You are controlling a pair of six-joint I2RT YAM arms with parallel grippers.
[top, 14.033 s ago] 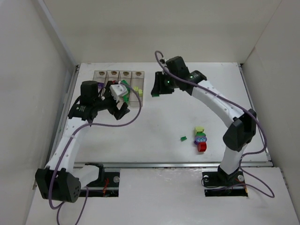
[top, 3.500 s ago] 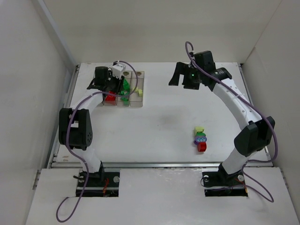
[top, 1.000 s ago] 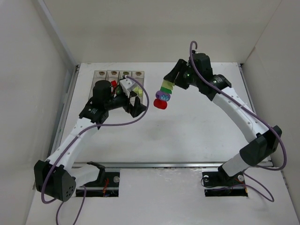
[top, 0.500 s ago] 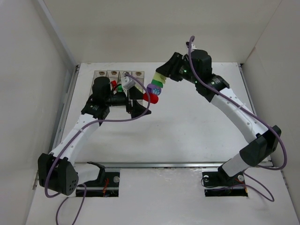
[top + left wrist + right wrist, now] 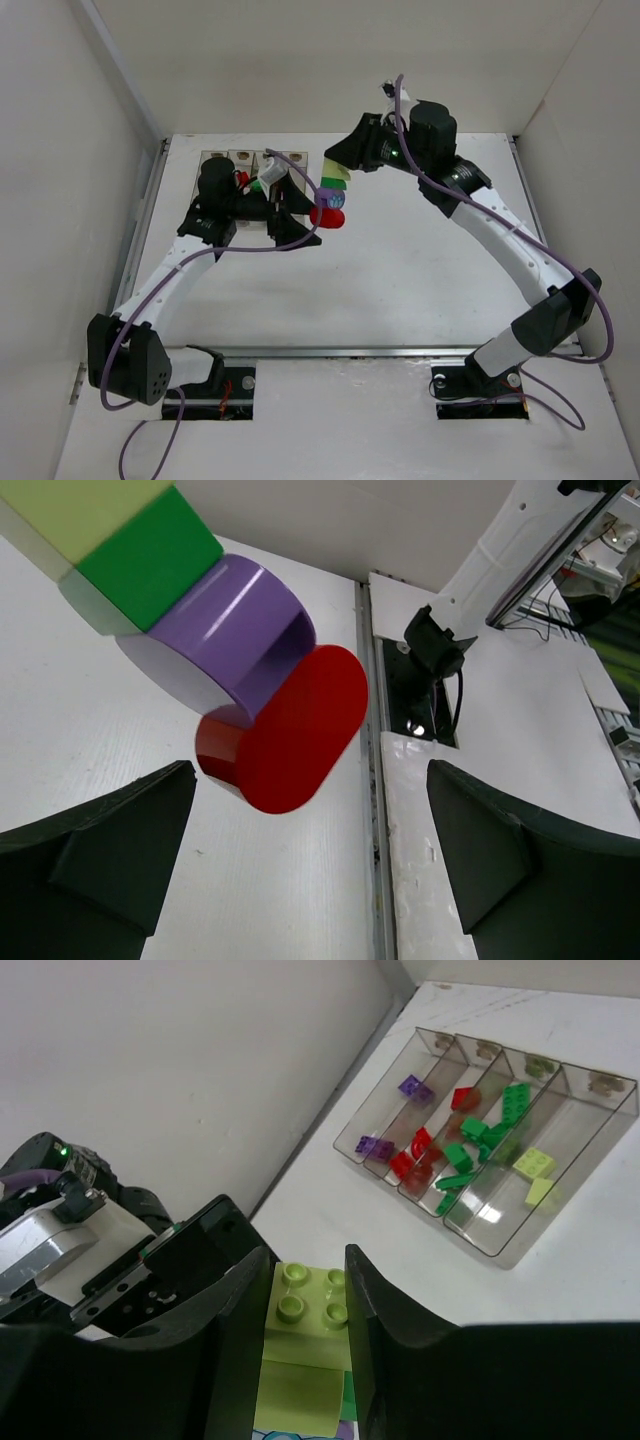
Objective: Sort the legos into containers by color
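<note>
Most legos (image 5: pixel 470 1138) sit sorted in your containers (image 5: pixel 575 1165). Your right gripper (image 5: pixel 305 1295) has its jaws clamped on an unsorted four-brick stack (image 5: pixel 230 660); your left gripper (image 5: pixel 310 840) has its jaws spread wide.

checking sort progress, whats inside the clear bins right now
The bins hold one colour each: purple bricks, red bricks, green bricks, pale yellow bricks. From above the left arm covers most of them.

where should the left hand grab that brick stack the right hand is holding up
Probably the red piece at the free lower end, pinched across its straight sides, not its rounded ends. The right hand clamps the yellow brick on top, and the red end hangs before the open left hand, which can come straight in.
</note>
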